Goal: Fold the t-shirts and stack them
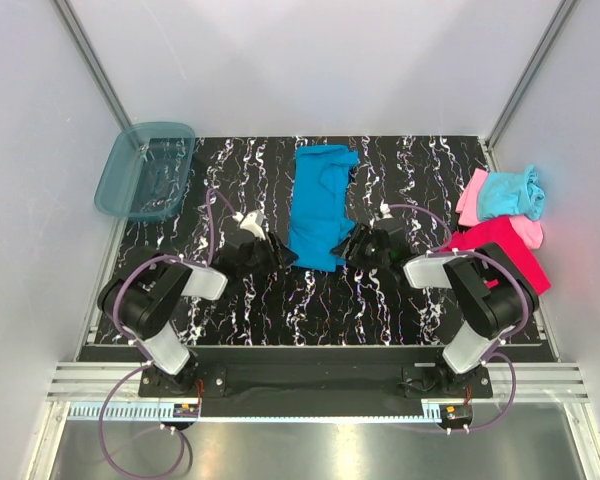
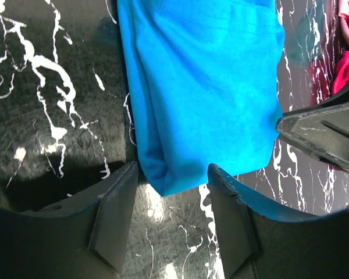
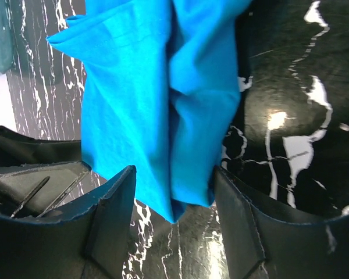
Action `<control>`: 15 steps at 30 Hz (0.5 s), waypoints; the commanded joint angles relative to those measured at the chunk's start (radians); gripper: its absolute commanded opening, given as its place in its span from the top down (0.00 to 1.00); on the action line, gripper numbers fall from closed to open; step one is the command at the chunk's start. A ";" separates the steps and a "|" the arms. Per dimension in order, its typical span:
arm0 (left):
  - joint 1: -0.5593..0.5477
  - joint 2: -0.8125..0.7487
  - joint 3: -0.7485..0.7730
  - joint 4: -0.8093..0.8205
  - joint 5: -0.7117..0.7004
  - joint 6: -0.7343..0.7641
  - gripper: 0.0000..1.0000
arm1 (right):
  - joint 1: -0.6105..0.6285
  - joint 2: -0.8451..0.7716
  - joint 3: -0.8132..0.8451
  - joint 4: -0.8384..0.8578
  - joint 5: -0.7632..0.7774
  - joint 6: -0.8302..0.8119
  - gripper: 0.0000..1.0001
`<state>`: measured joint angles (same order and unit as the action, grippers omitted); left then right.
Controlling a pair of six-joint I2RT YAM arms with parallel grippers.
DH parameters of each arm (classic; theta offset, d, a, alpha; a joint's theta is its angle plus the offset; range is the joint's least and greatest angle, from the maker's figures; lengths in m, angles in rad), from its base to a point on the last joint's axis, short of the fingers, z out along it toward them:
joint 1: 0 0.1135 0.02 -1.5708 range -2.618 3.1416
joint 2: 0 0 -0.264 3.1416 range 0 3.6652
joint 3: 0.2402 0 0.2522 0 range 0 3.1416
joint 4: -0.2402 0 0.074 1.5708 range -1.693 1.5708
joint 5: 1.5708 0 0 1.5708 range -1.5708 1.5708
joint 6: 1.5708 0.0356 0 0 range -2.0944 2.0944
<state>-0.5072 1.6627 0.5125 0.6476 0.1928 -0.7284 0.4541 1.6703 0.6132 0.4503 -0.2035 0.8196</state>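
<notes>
The blue t-shirt [image 1: 318, 205] lies on the black marbled table as a long narrow strip, folded lengthwise. My left gripper [image 1: 285, 255] stands open at its near left corner. In the left wrist view that corner of the blue t-shirt [image 2: 203, 87] reaches between the spread fingers of the left gripper [image 2: 171, 174], and they do not pinch it. My right gripper [image 1: 348, 248] is open at the near right corner. There a bunched fold of the blue t-shirt [image 3: 157, 99] hangs between the fingers of the right gripper [image 3: 173, 177].
At the table's right edge an aqua t-shirt [image 1: 510, 192] lies crumpled on a light pink one [image 1: 472, 195], with a magenta-red one [image 1: 505, 250] just nearer. A translucent teal bin [image 1: 145, 170] sits at the far left corner. The two grippers face each other closely.
</notes>
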 commanded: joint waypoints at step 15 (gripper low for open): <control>0.007 0.104 0.075 0.112 0.037 -0.008 0.52 | 0.054 0.094 0.051 -0.015 -0.005 0.021 0.47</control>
<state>-0.5060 1.7485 0.5667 0.7029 0.2104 -0.7429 0.4881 1.7317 0.6537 0.4900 -0.2111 0.8448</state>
